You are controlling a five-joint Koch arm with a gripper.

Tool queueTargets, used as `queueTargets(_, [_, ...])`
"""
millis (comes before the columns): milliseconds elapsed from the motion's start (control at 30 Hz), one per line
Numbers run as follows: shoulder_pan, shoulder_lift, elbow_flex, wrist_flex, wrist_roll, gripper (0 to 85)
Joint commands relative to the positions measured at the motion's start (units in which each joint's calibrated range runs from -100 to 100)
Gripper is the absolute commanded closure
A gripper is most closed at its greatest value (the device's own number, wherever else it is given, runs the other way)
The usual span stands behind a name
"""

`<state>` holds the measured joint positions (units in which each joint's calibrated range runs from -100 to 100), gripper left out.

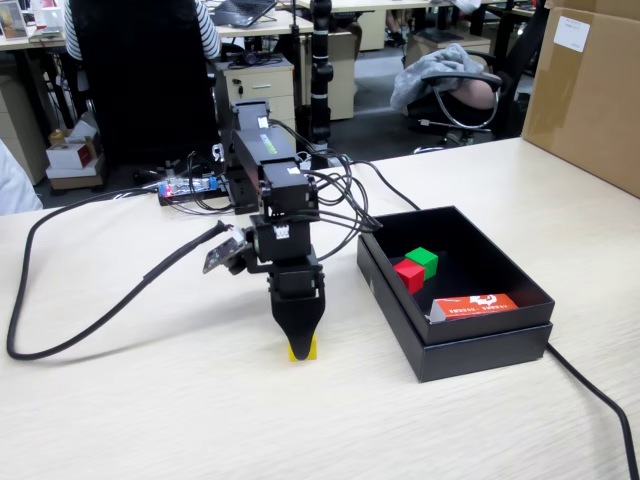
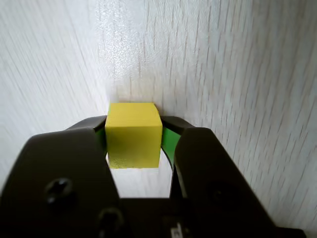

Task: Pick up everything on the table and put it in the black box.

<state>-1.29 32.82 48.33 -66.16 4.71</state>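
On your pale tabletop (image 1: 150, 400), the jaws clench the yellow cube (image 2: 133, 134) at center frame; red cube (image 1: 408, 275), green cube (image 1: 423, 261) and a carton (image 1: 472, 305) sit in the black box (image 1: 480, 350) to the right.

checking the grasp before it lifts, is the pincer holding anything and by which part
The pincer is closed on the yellow cube, its jaws pressing the cube's two opposite side faces; the cube appears to be still down at the table.

A small solid yellow cube (image 2: 133, 134) sits between the two black jaws of the gripper (image 2: 133, 136), which press against its left and right faces. Green pads (image 2: 170, 141) line the jaws' inner sides. Pale light-wood grained tabletop (image 2: 237, 74) fills the background.
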Motion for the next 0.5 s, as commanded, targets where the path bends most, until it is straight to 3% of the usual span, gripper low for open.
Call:
queueTargets(0, [0.0,-1.4,5.6,1.3,-0.6,84.7])
queueTargets(233, [0.0,-12.8,3.3,1.0,-1.2,84.6])
queueTargets(467, [2.7,-38.6,-11.3,0.9,-1.4,84.6])
